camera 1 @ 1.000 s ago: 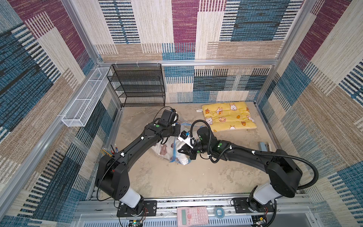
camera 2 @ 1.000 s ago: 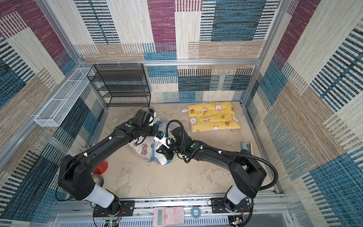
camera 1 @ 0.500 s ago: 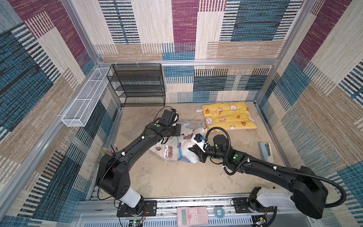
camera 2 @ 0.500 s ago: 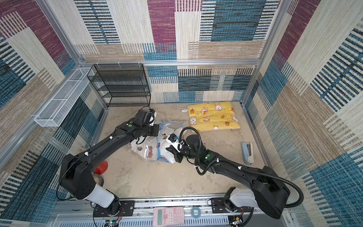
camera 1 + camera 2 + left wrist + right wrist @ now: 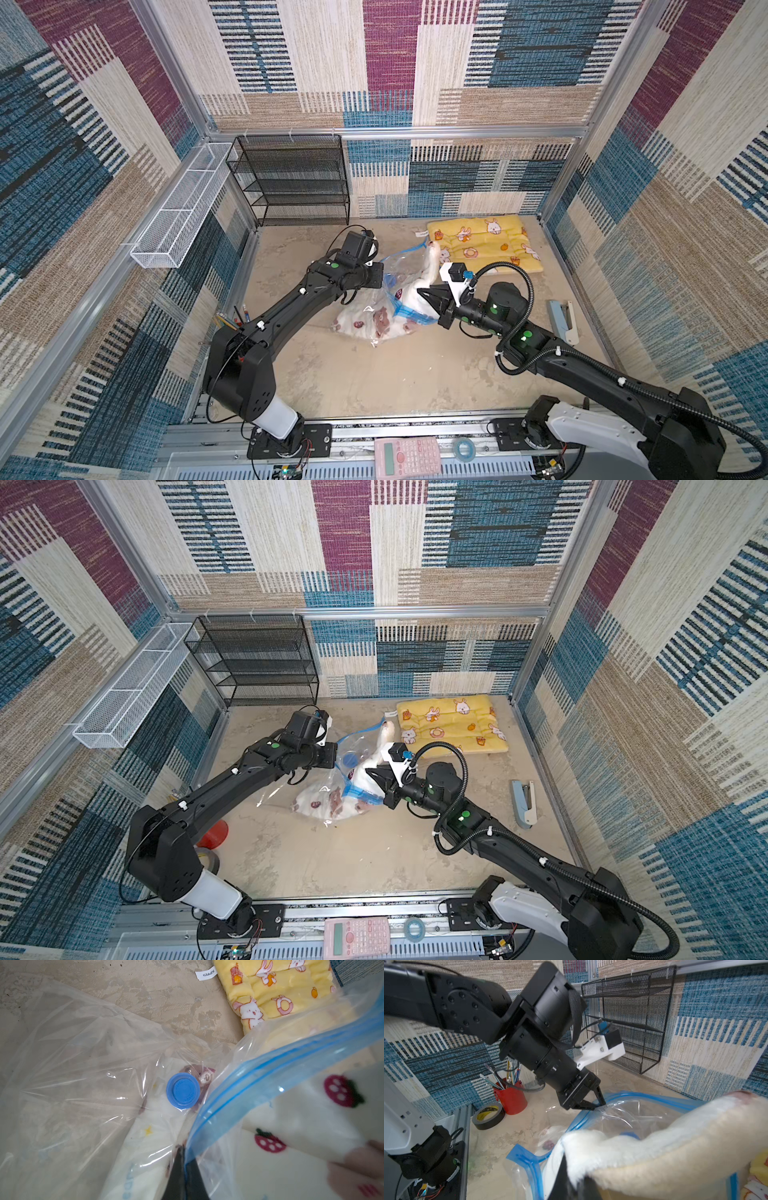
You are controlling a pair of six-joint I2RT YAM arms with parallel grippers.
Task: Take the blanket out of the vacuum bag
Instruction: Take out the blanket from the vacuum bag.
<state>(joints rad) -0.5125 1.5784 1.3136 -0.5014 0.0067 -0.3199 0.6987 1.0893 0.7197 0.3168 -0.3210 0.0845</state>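
Right wrist view shows my right jaws clamped tight on a fold of the white fleece blanket with strawberry print (image 5: 654, 1147), which rises partly out of the bag's mouth. Opposite them, my left jaws are pinched together on the blue zip strip (image 5: 259, 1076) of the large clear crinkly plastic vacuum bag (image 5: 370, 316), holding that edge raised. Between the two pairs of jaws the mouth gapes. The rest of the blanket lies inside the bag, below them on the tabletop (image 5: 374, 382). Just under the left jaws sits the bag's round blue valve cap (image 5: 182, 1090). Beyond the right jaws lies a yellow padded mat with bunny print (image 5: 486, 245).
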